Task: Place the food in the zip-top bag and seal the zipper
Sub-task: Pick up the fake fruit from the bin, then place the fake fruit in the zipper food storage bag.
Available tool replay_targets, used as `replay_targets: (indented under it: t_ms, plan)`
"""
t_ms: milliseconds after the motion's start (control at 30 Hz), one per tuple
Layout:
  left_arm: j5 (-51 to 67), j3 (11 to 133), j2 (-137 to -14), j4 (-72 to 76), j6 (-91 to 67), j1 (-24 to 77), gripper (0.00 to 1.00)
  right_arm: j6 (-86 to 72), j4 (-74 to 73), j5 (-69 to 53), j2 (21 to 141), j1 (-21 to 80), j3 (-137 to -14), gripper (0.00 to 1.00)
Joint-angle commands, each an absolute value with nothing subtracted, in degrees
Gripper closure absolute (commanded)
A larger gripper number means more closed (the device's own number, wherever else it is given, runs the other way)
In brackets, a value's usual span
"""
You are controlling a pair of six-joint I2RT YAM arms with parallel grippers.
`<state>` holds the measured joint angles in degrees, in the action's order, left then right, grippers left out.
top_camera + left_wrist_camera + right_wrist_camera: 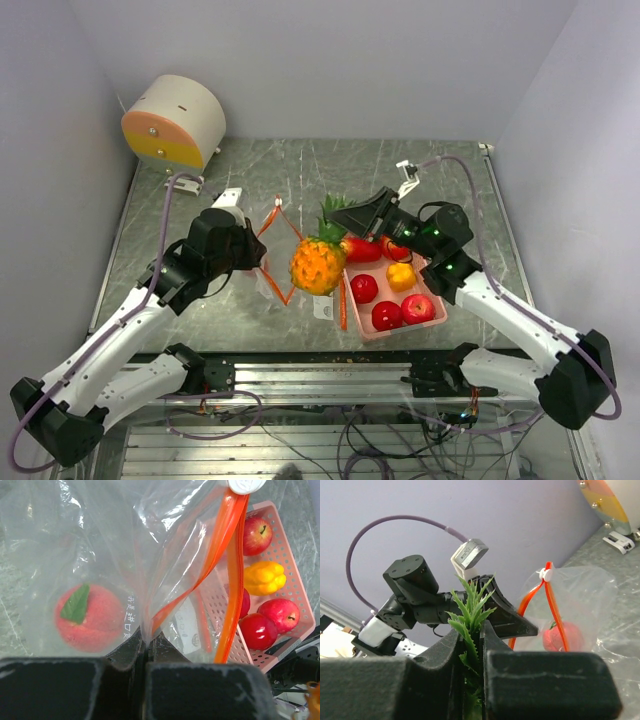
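Bumpy orange fruit [318, 265] hangs upright, leaves topmost, gripped by right pincer [481, 634]; left pincer [148, 642] pinches bag [125, 540].

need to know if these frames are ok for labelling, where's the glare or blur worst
Left wrist: white glare streaks on the zip-top bag, and the peach behind the plastic looks hazy; the apples in the pink basket are crisp. Right wrist: the close fingers are soft, the pineapple leaves between them sharper. Top external: even light, only small highlights on the apples.
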<state>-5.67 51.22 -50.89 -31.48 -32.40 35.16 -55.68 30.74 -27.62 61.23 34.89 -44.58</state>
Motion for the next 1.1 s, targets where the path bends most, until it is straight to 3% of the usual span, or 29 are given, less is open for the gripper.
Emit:
replay_targets:
  t_ms: [0, 300, 800, 1067]
  plan:
    - [-2.5, 54.2, -50.8, -29.1, -33.6, 35.6, 0.93, -56.1, 41.9, -25.0, 65.3, 37.2, -44.5, 1.0]
    - [1.3, 55.6, -50.0, -29.2, -35.4, 35.6, 0.93, -52.2, 47.2, -11.2, 71.9, 42.1, -42.9, 1.0]
    - [-0.1, 57.8, -46.9, -34.8, -35.2, 35.7, 0.93, -23.7, 36.1, 42.0, 70.6, 60.8, -43.9, 1.0]
    - [2.0, 58.3, -49.0, -32.6, -36.2, 35.7, 0.93, -4.4, 56.1, 66.9, 81.4, 72.2, -47.4, 1.0]
